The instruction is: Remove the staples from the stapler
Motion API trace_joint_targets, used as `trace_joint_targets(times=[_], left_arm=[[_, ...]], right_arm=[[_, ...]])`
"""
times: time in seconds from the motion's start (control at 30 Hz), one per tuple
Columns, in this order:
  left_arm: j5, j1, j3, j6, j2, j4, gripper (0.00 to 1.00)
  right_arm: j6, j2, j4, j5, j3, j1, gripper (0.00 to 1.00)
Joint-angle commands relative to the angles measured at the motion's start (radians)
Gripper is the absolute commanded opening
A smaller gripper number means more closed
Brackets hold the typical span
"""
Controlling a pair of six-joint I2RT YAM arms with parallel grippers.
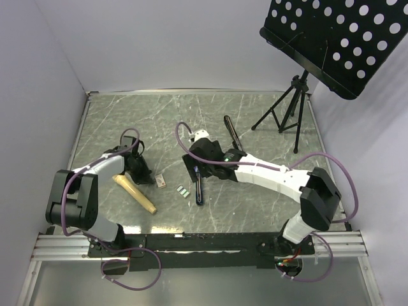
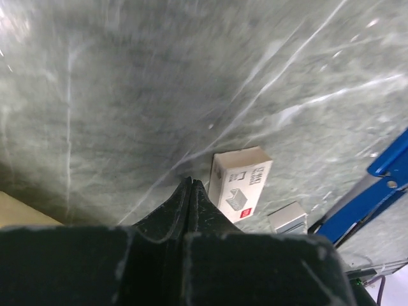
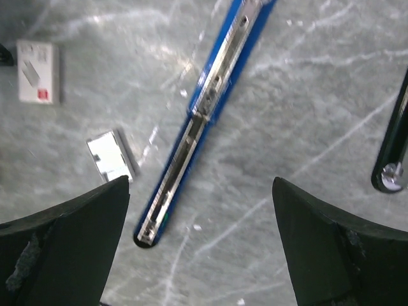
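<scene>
The blue stapler (image 1: 198, 185) lies opened out flat on the table, its silvery channel facing up; it also shows in the right wrist view (image 3: 191, 131). Short silvery staples (image 1: 183, 190) lie on the table left of it, seen too in the right wrist view (image 3: 111, 156) and the left wrist view (image 2: 288, 217). My right gripper (image 1: 194, 164) is open and empty above the stapler's near end (image 3: 199, 185). My left gripper (image 1: 149, 180) is shut and empty, its tip (image 2: 190, 181) just short of the tan-and-white box (image 2: 241, 183).
The small box (image 1: 161, 182) lies between my left gripper and the staples. A tan wooden rod (image 1: 135, 194) lies at the front left. A black stapler (image 1: 231, 134) lies behind my right arm. A music stand's tripod (image 1: 284, 115) stands at the back right.
</scene>
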Motion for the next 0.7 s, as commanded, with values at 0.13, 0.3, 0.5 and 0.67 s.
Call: trace_joint_targets(times=[0.13,0.3,0.5,0.67], left_arm=[[-0.013,-0.067,-0.063,-0.087,0.002,0.032,0.01],[0.014,-0.113,-0.088,-0.132,0.008,0.072,0.01],[0.063,-0.136,-0.126,-0.188,-0.036,0.108,0.01],[0.001,-0.130,-0.016,-0.158,-0.107,-0.004,0.01]], right_arm=[[-0.036,-0.084,0.068,-0.018,-0.024,-0.020,1.00],[-0.033,-0.116,0.095,-0.045,-0.062,-0.020,1.00],[-0.077,-0.150,0.159,-0.127,-0.100,-0.020,0.99],[-0.120,-0.139,0.234,-0.259,-0.120,-0.017,0.85]])
